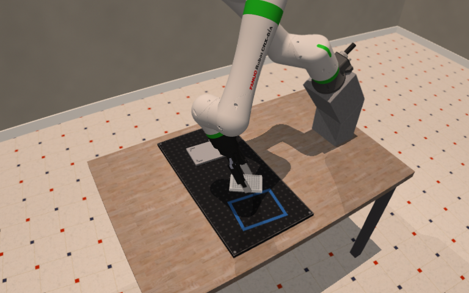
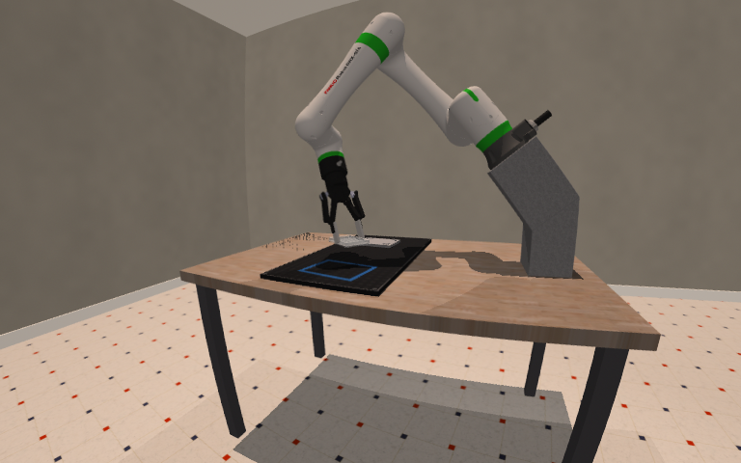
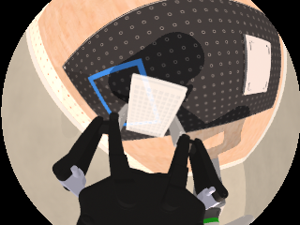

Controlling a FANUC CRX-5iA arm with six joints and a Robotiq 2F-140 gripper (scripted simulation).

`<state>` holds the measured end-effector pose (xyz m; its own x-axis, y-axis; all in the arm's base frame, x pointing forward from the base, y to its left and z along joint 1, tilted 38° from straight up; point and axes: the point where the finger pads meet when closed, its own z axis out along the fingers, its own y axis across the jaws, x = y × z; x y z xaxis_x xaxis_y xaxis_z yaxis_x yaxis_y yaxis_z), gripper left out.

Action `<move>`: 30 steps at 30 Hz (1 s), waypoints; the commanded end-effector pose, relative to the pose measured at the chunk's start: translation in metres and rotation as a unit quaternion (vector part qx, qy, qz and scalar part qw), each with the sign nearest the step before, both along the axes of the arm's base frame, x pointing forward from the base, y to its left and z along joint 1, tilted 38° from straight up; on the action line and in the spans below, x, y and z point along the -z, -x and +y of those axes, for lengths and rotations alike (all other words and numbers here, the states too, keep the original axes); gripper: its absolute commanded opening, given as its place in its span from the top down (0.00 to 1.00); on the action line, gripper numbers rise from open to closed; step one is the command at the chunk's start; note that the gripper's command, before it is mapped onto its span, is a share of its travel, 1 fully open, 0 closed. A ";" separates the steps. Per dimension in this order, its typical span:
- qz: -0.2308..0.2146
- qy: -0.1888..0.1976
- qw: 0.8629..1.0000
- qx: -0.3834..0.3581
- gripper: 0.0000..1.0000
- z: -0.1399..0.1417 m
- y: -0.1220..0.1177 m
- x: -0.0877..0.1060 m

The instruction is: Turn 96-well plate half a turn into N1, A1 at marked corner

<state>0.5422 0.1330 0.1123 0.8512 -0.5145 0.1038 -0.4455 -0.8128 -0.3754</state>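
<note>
claw (image 1: 243, 183): clamped on the plate (image 1: 251, 182), one finger on each of two opposite sides, pointing down. plate: white, wells up, level, held above the deck (image 1: 193, 179) and touching nothing below; in the top view it hangs between the nest (image 1: 204, 152) and the blue outline (image 1: 259, 224), just at the outline's far edge; its shadow falls on the deck inside the outline. the cut corner cannot be made out. nest: pale grey slab at the far end of the deck, bare, well apart from the plate. deck: black, dotted, lying on the wooden tabletop (image 1: 138, 207). arm: white with green bands, rising from a grey pedestal (image 1: 340, 113) at the tabletop's far right corner.
</note>
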 end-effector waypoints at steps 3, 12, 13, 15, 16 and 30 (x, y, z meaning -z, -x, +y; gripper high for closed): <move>0.000 0.001 1.000 0.001 1.00 0.018 0.000 0.000; 0.000 0.001 1.000 0.001 1.00 0.045 0.001 0.001; 0.000 0.001 1.000 0.001 1.00 0.048 0.001 0.001; 0.000 0.001 1.000 0.001 1.00 0.055 0.001 0.001; 0.000 0.001 1.000 0.001 1.00 0.058 0.002 0.001; 0.000 0.001 1.000 0.001 1.00 0.085 0.002 0.002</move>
